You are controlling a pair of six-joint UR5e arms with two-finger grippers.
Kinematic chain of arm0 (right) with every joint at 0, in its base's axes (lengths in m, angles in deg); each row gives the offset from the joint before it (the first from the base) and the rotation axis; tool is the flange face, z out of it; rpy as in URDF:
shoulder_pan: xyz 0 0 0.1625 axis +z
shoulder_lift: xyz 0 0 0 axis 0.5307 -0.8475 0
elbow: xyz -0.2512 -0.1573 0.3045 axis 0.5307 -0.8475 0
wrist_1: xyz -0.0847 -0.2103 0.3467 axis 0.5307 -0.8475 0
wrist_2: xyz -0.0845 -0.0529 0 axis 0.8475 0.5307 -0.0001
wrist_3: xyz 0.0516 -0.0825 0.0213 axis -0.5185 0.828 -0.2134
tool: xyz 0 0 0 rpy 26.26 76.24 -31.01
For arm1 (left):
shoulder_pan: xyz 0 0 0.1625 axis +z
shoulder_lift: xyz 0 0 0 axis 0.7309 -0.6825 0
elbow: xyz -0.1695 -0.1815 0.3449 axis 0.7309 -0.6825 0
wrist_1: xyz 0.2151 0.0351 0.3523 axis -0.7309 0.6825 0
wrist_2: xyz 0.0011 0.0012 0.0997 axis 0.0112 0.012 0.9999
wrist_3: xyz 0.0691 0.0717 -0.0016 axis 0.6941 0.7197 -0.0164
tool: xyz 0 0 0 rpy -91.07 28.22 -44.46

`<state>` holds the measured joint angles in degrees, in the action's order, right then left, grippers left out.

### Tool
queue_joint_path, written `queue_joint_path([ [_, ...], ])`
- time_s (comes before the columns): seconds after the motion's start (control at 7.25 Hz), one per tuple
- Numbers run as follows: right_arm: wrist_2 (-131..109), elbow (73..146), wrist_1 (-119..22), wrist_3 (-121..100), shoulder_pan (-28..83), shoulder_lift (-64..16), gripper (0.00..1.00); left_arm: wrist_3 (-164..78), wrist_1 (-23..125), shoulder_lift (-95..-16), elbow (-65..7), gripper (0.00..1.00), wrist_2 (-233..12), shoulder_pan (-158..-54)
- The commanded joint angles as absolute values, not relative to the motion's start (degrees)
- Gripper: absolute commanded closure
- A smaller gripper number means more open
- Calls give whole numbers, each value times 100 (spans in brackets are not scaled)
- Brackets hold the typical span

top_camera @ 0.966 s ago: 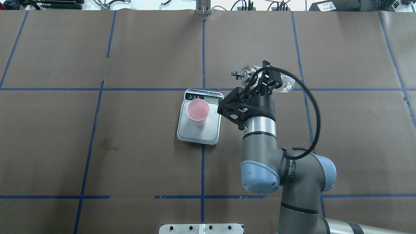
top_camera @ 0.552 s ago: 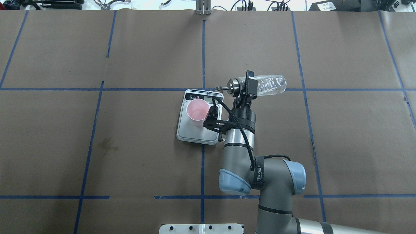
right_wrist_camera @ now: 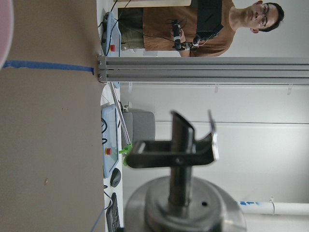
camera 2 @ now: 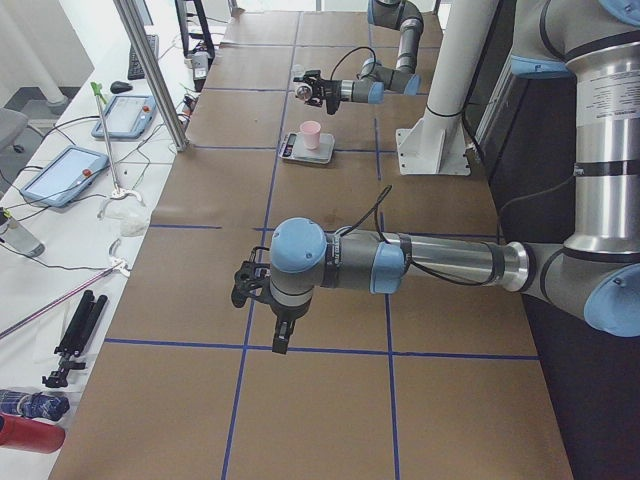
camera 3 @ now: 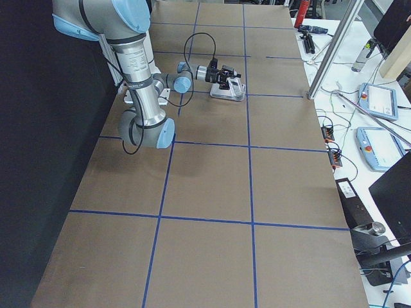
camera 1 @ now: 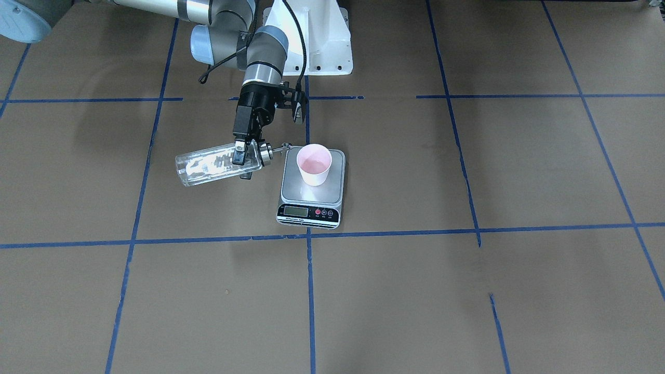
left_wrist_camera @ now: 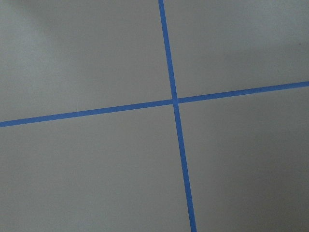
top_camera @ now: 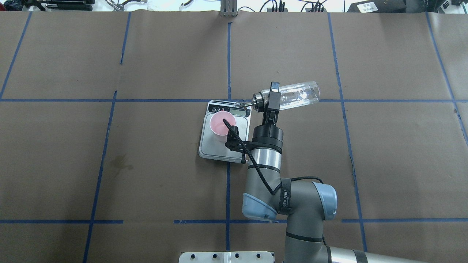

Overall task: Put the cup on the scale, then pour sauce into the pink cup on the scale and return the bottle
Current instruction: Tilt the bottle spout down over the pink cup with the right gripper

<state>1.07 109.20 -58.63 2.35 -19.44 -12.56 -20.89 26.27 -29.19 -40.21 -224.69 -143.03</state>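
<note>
The pink cup (top_camera: 221, 126) stands upright on the scale (top_camera: 223, 154), also in the front view (camera 1: 314, 163). My right gripper (top_camera: 272, 99) is shut on the clear glass bottle (top_camera: 297, 95), near its metal cap, and holds it roughly horizontal above the table beside the scale. The spout (top_camera: 244, 104) points at the cup and ends just short of its rim, over the scale's display end (camera 1: 309, 212). The right wrist view shows the cap and spout (right_wrist_camera: 186, 150). My left gripper (camera 2: 262, 300) shows only in the left side view; I cannot tell if it is open or shut.
Brown paper with blue tape lines (top_camera: 228, 54) covers the table. The left arm hangs over the table far from the scale. Tablets and cables (camera 2: 60, 175) lie on a side bench. A person (right_wrist_camera: 193, 21) stands beyond the table's far edge.
My right arm has moved left and its wrist has turned. The bottle has gone with it, and its spout now reaches over the scale, close to the cup.
</note>
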Motion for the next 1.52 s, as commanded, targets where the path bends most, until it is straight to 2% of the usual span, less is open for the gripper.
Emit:
queue_joint_path([
  [0.0,265,10881,-5859,566,-1984,-1250,100,-2095,2628,-2916,-4021,0,-22469,-14303],
  [0.55,476,10582,-5859,734,-2001,-1092,100,-2086,2619,-2916,-4021,0,-22469,-14303],
  [1.38,713,10608,-5851,910,-2063,-1188,100,-2086,2619,-2916,-4021,0,-22469,-14303],
])
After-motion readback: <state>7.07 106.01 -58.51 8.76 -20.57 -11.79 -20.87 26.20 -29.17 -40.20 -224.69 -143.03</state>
